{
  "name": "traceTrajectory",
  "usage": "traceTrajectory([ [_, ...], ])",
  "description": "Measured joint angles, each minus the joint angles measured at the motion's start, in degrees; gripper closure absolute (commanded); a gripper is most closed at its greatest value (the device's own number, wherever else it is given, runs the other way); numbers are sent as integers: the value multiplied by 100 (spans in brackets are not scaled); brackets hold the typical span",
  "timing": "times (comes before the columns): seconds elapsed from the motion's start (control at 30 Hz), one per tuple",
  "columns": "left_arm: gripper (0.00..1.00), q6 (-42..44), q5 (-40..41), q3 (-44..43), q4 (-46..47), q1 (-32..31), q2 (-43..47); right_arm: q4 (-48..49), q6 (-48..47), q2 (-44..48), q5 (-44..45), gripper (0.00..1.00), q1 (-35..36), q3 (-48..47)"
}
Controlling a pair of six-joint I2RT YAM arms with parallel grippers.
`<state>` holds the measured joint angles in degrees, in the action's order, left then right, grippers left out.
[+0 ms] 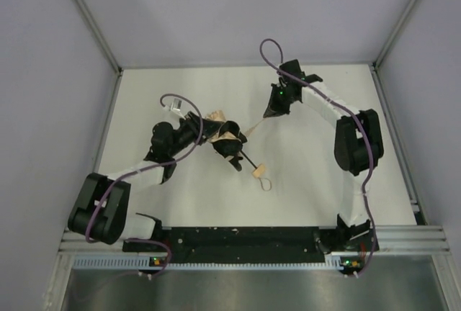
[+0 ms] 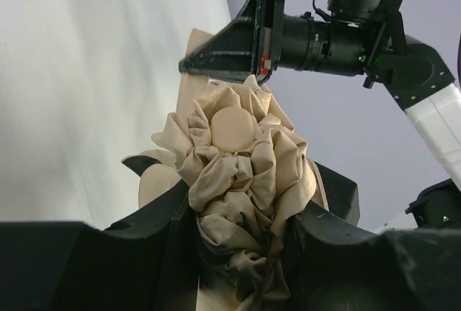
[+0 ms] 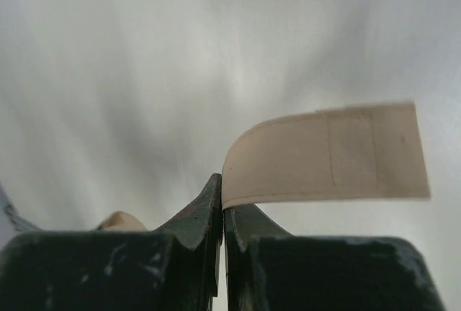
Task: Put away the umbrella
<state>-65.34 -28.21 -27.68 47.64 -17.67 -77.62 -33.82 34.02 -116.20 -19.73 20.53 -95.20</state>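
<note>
The umbrella [image 1: 229,140] sits at mid-worktop [image 1: 180,88], its handle [image 1: 258,170] pointing toward the near edge. The left pincer [image 2: 245,206] is clamped round the bunched canopy. The right pincer [image 3: 222,201] is pressed together on the tan closure strap [image 3: 328,156], drawn clear of the bundle.

Assessment: fastening stage. The next move calls for winding the strap round the folds under tension and pressing it fast.
</note>
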Motion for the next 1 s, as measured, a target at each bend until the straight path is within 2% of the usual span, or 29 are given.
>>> traceTrajectory([
  [0.1, 100, 61, -103, 20, 68, -15, 11, -1119, -459, 74, 820, 100, 63, -63],
  [0.23, 100, 13, -155, 190, 431, -162, -31, -2398, -881, 562, 1893, 100, 105, 588],
  [0.37, 100, -160, -131, 361, 994, -439, -511, -3108, -1102, 614, 2559, 100, 153, 570],
  [0.43, 100, -273, -83, 369, 1274, -566, -929, -3392, -1187, 363, 2767, 100, 184, 184],
  [0.53, 100, -428, 57, 369, 1644, -682, -1488, -3810, -1296, -678, 3018, 100, 216, -1329],
  [0.7, 100, -529, 326, 369, 2028, -789, -1991, -4079, -1419, -2262, 2946, 100, 299, -3292],
  [0.77, 100, -507, 431, 376, 2096, -804, -2037, -4188, -1458, -2734, 2848, 90, 313, -3982],
  [0.83, 100, -490, 520, 420, 2173, -811, -2037, -4170, -1506, -2997, 2717, 70, 339, -4371],
  [0.93, 100, -433, 566, 527, 2151, -820, -2037, -4028, -1558, -2955, 2404, 46, 339, -4293],
  [1.0, 100, -363, 649, 634, 2087, -826, -2033, -3862, -1585, -2830, 2129, 37, 317, -4124],
])
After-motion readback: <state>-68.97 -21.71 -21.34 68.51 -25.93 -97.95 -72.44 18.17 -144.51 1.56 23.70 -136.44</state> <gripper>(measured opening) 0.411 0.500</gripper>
